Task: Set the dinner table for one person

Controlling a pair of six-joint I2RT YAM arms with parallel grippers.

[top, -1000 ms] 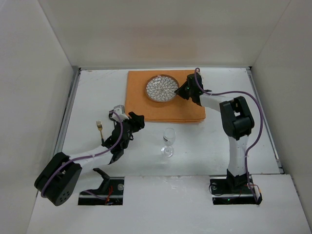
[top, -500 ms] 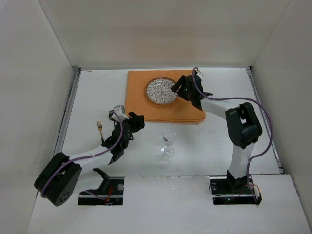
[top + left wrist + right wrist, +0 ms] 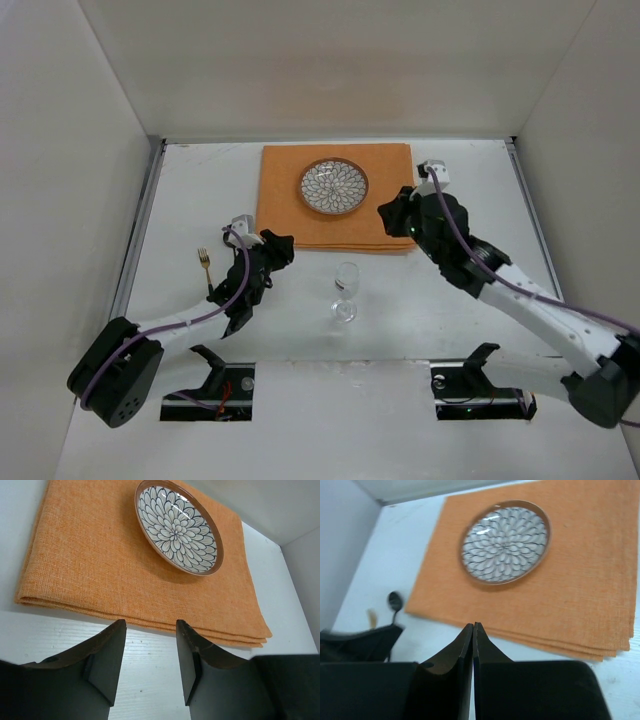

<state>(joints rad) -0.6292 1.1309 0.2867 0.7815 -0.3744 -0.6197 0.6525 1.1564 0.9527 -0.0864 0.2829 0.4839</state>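
The white dinner table [image 3: 190,190] carries an orange folded mat [image 3: 300,225] at the back, with a flower-patterned plate [image 3: 334,186] on it. A clear wine glass [image 3: 346,288] stands upright in front of the mat, and a gold fork [image 3: 205,265] lies at the left. My left gripper [image 3: 283,243] hovers just off the mat's front left corner, open and empty; in the left wrist view its fingers [image 3: 107,660] frame bare table before the mat [image 3: 100,565] and plate [image 3: 179,527]. Over the mat's right front part, my right gripper [image 3: 384,212] is shut on nothing [image 3: 473,626].
Metal rails [image 3: 140,230] line the table's sides and white walls enclose it. In the right wrist view the plate [image 3: 506,541] and mat [image 3: 580,595] lie ahead, with the left arm [image 3: 360,642] blurred at the lower left. Both arm bases [image 3: 215,385] sit at the near edge.
The right arm has drawn back from the plate toward the near right, and its jaws stayed shut. The left gripper's jaws have narrowed a little; that arm barely moved.
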